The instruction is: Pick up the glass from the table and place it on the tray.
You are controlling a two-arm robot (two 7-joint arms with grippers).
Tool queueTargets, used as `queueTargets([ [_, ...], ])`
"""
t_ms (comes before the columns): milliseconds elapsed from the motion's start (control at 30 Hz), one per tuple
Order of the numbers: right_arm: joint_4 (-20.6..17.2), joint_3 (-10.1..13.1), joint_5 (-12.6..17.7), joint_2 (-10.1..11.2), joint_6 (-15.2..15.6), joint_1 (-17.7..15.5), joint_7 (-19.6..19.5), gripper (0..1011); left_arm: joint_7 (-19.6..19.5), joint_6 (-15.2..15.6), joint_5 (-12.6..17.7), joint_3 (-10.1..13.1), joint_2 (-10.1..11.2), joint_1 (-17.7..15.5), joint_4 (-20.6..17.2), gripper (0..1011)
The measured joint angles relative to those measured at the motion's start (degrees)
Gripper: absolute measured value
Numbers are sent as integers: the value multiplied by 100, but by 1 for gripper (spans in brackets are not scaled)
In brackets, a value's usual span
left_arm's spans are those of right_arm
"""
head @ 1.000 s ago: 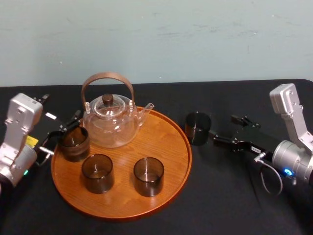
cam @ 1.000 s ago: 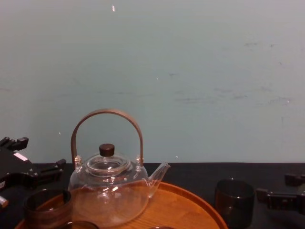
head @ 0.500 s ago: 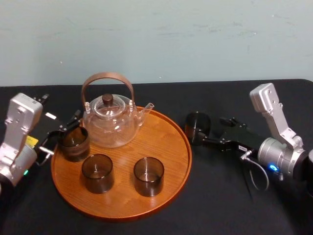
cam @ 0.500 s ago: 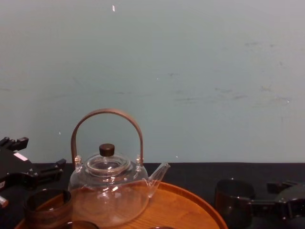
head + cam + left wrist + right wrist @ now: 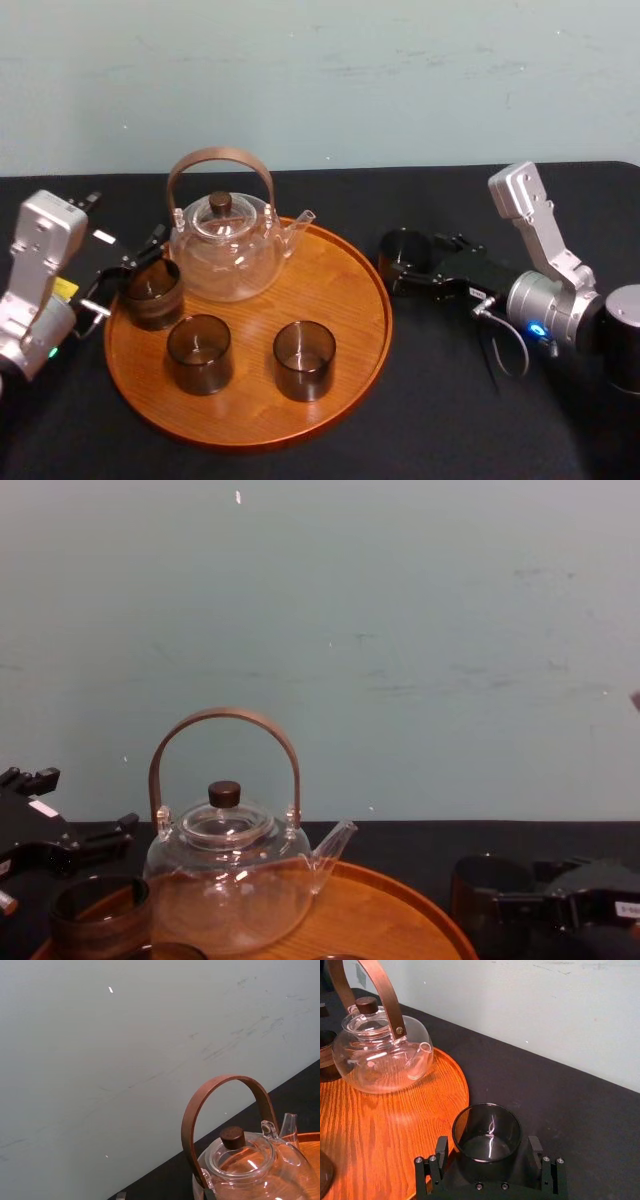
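Right wrist view: right gripper [image 5: 488,1146], released, straddles the glass [image 5: 487,1132]; left gripper [image 5: 135,262] rests by the tray [image 5: 340,300].

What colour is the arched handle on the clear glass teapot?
The arched handle is warm reddish-brown; clearest in the left wrist view.

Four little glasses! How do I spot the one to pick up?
Find the big round wooden tray. Just past its right edge, on the black table, a dark glass stands between the open fingers of the right tool. It alone is off the tray.
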Motion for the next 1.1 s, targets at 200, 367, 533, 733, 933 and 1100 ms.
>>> queueTargets([
  [200,176,-33,-55,-122,4,133,48,1002,0,0,0,0,0,0,0,1001],
  [367,301,-43,-91,-192,17,213,52,1002,0,0,0,0,0,0,0,1001],
  [533,447,-47,-141,-273,17,288,26,1003,0,0,0,0,0,0,0,1002],
  [733,585,-36,-199,-351,8,357,-17,1003,0,0,0,0,0,0,0,1001],
  [933,638,-34,-273,-388,-19,380,-53,1003,0,0,0,0,0,0,0,1001],
  [1100,635,-34,-272,-385,-19,379,-53,1002,0,0,0,0,0,0,0,1001],
])
